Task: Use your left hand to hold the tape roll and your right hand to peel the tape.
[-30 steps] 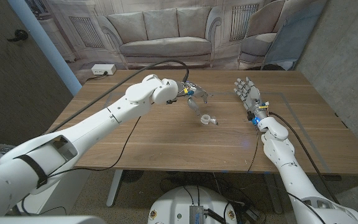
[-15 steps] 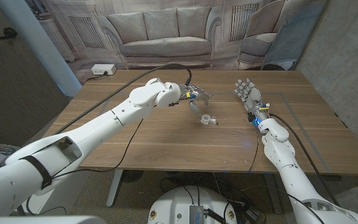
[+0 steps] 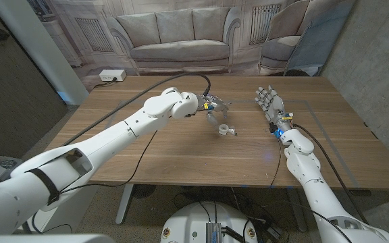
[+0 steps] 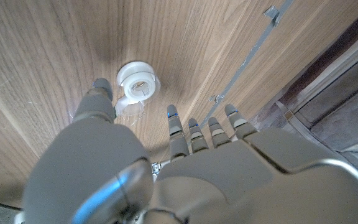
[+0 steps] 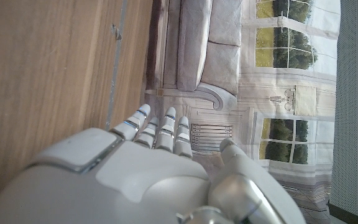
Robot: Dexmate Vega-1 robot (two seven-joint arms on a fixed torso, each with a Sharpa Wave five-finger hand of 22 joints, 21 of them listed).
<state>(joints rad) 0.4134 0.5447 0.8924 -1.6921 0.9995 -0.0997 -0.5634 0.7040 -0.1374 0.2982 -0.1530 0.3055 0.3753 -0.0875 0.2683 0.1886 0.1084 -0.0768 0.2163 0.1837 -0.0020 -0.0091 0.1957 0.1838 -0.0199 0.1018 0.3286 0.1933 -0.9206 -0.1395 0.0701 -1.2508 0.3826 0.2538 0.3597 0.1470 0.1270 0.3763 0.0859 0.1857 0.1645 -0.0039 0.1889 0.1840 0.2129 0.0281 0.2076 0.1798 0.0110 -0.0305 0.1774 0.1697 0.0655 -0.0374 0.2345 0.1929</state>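
Left hand (image 3: 213, 108): fingers spread wide, empty, just above tape roll (image 3: 225, 129); you still must hold it.
Right hand (image 3: 267, 101): fingers apart, empty, well aside; peeling not begun.

White arms, grey-fingered left robot hand (image 3: 215, 108), black cables.

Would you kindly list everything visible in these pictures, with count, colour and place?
tape roll: one, white, on the table near its middle, just in front of the left hand, not held
table: one, brown wood, under both arms
power strip: one, white, at the table's far left corner
backdrop: one, grey, printed with a sofa, behind the table
tape line: one, grey, on the table's right part
left hand: one, grey, fingers apart above the roll
right hand: one, grey, fingers spread, holding nothing, right of the roll
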